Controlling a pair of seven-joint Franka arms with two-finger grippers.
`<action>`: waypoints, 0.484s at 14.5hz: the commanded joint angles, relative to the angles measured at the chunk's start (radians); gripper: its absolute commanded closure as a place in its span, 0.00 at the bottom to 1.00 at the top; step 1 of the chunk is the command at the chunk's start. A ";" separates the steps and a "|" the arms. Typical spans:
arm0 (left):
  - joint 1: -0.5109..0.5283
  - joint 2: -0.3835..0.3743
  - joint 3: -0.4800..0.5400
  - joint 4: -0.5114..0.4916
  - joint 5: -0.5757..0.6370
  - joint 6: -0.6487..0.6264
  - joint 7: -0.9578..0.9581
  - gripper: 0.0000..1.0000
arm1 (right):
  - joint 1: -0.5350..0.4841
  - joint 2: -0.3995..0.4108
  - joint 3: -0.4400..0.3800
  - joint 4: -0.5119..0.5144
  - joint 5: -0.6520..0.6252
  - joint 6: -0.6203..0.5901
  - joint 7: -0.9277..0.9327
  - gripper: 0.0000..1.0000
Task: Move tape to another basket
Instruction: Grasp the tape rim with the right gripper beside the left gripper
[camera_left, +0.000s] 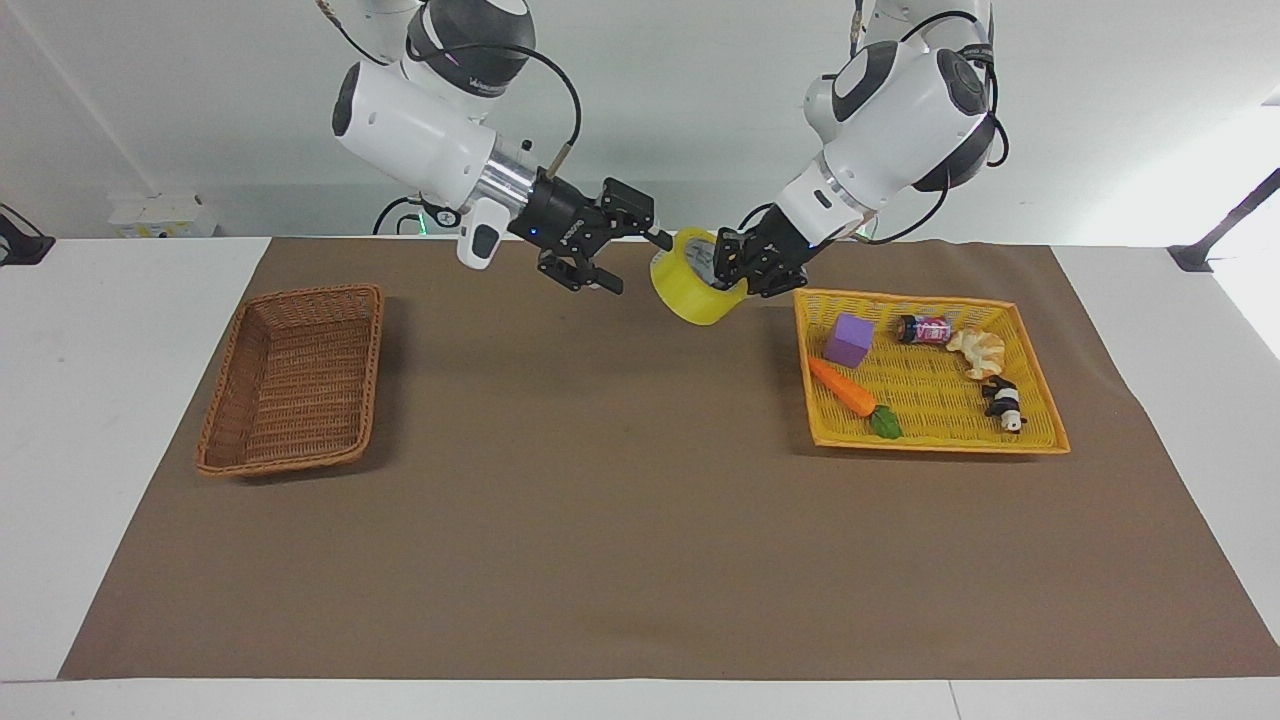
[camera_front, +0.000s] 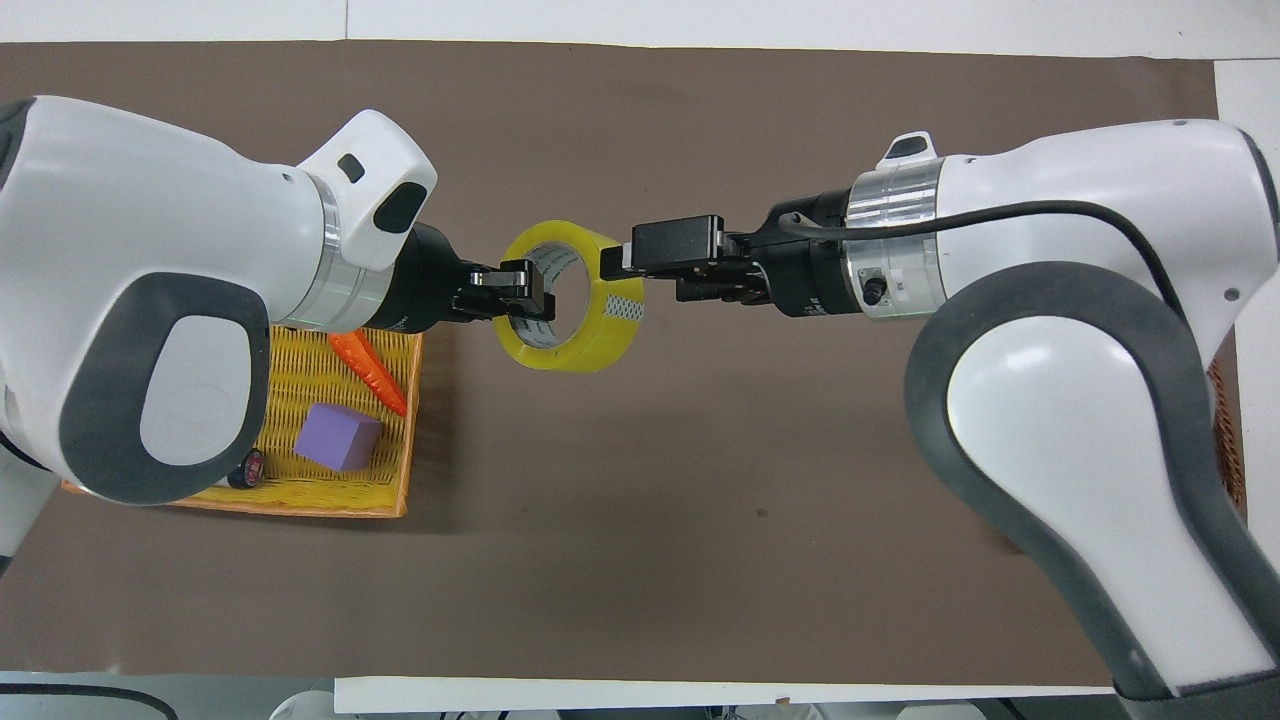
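Observation:
The tape (camera_left: 688, 292), a yellow roll with a white core, hangs in the air over the brown mat between the two baskets. My left gripper (camera_left: 728, 268) is shut on its wall, one finger inside the core; the overhead view shows this grip (camera_front: 525, 300) on the tape (camera_front: 592, 335). My right gripper (camera_left: 640, 265) is open and level with the roll, one fingertip at its rim on the side away from the left gripper; it also shows in the overhead view (camera_front: 640, 276). The brown wicker basket (camera_left: 290, 380) sits empty toward the right arm's end of the table.
The yellow basket (camera_left: 930, 437) toward the left arm's end holds a purple cube (camera_left: 849, 340), a carrot (camera_left: 845, 390), a can (camera_left: 923, 329), a pastry (camera_left: 978, 350) and a panda toy (camera_left: 1004, 403). In the overhead view my right arm hides most of the brown basket (camera_front: 1226, 420).

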 joint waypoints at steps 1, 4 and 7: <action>-0.010 -0.001 0.003 0.010 0.008 0.015 0.003 1.00 | 0.038 -0.004 -0.003 0.002 0.022 0.041 0.033 0.01; -0.010 0.002 0.003 0.013 0.008 0.015 0.005 1.00 | 0.052 -0.004 -0.003 -0.002 0.013 0.055 0.030 0.01; -0.010 0.002 0.001 0.014 0.008 0.020 0.005 1.00 | 0.052 -0.004 -0.003 -0.002 0.008 0.052 0.024 0.02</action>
